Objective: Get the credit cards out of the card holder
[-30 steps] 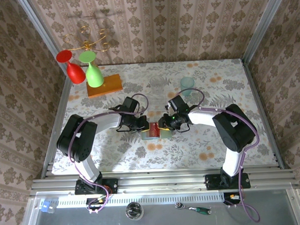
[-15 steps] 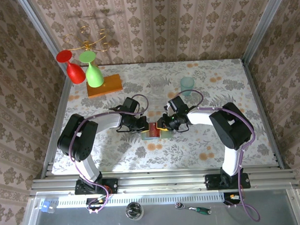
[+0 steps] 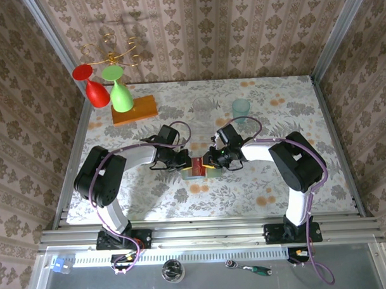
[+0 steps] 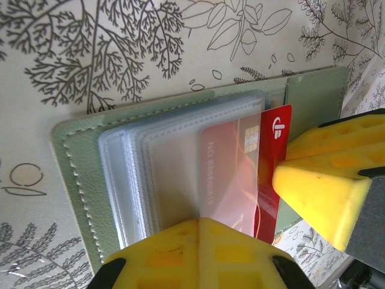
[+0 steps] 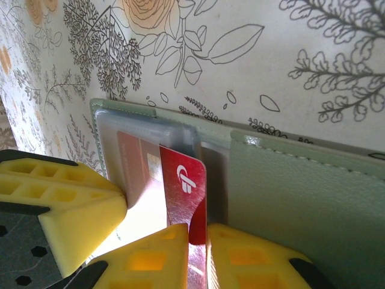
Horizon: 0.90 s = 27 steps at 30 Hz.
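The card holder (image 4: 72, 180) lies open and flat on the flowered table (image 3: 264, 180), a little toward 6 o'clock from its middle in the top view. The left gripper (image 3: 179, 161) sits at its 9 o'clock and the right gripper (image 5: 198, 232) at its 3 o'clock. In the right wrist view the right gripper's yellow fingers are closing on a red credit card (image 5: 183, 189) that sticks partway out of the clear sleeves (image 4: 162, 162) toward 6 o'clock. In the left wrist view the left gripper's fingers are pressed together, their tips on the sleeves. An orange block (image 3: 135, 110) with two glasses lies toward 10 o'clock, well apart.
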Motion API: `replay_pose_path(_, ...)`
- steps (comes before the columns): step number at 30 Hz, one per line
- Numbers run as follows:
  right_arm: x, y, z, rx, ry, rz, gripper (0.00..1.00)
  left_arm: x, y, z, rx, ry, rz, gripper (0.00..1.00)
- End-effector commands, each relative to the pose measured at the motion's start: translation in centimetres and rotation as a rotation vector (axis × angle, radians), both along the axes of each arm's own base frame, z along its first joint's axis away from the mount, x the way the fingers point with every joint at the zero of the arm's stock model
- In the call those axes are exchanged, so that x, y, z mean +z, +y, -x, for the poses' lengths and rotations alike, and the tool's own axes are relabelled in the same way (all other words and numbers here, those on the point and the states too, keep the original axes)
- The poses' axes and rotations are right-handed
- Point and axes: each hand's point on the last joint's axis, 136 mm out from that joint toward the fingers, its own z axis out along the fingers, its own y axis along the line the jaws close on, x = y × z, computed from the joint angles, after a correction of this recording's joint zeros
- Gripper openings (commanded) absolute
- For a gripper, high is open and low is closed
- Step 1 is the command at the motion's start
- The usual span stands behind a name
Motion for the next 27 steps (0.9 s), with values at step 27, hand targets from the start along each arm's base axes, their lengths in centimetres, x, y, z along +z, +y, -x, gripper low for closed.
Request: replay_pose_path(27, 2.1, -2.9, 0.1, -0.005, -0.021, -0.025, 0.12, -1.7, 1.1, 1.1, -0.007, 0.044, -0.05, 0.0)
